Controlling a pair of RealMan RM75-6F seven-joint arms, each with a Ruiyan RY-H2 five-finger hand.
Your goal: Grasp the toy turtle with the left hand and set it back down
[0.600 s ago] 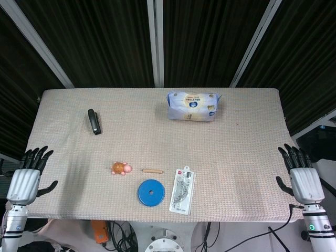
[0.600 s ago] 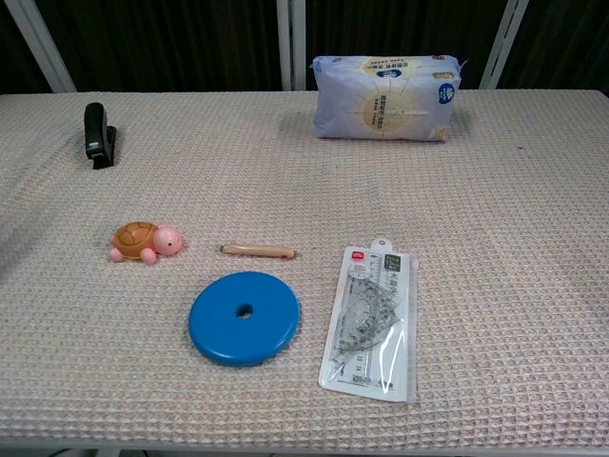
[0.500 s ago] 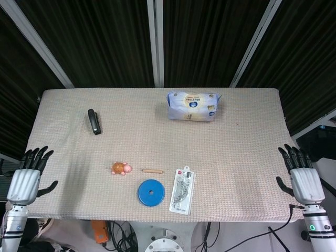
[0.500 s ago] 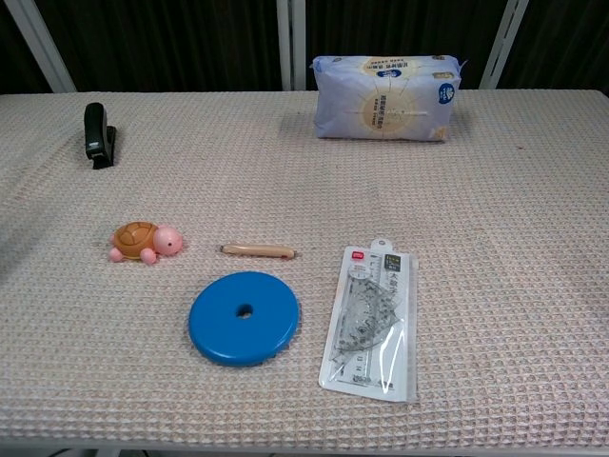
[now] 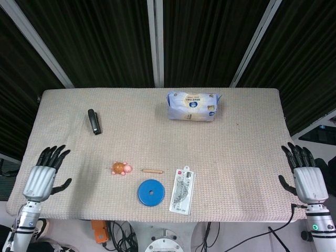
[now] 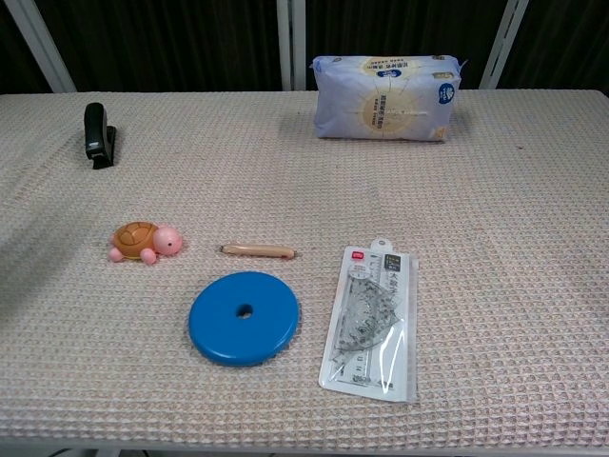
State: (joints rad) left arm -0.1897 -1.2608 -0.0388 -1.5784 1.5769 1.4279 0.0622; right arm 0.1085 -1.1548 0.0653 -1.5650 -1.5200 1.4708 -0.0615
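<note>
My left hand [image 5: 46,173] hangs over the lower left corner of the table [image 5: 252,136] in the head view, palm down, fingers spread apart and holding nothing. The chest view does not show it. It sits well apart from the toy turtle [image 5: 121,168], which lies to its right on the woven beige cloth, left of centre in the lower half of the frame. In the chest view the toy turtle [image 6: 145,241] stands upright on its feet, brown shell toward the left edge and pink head pointing right.

My right hand [image 5: 306,176] is at the lower right edge of the head view, just off the table's right side, fingers fanned out and empty.

Just right of the turtle, apart from it, lies a short wooden stick [image 6: 257,250], perhaps a pencil stub, though the view is too coarse to be sure. Below that stick sits a blue disc [image 6: 244,317] with 1 hole in its middle, lying flat. Just beside the disc on the right is a clear plastic packet of rulers [image 6: 373,320], with a protractor visible inside, tilted slightly so its top leans right. The 2 look apart by a narrow gap.

A black stapler [image 6: 98,134] lies in the upper left of the chest view, well apart from everything else. A pale blue pack of tissues [image 6: 386,96] rests near the far edge of the table, right of centre at the top.
</note>
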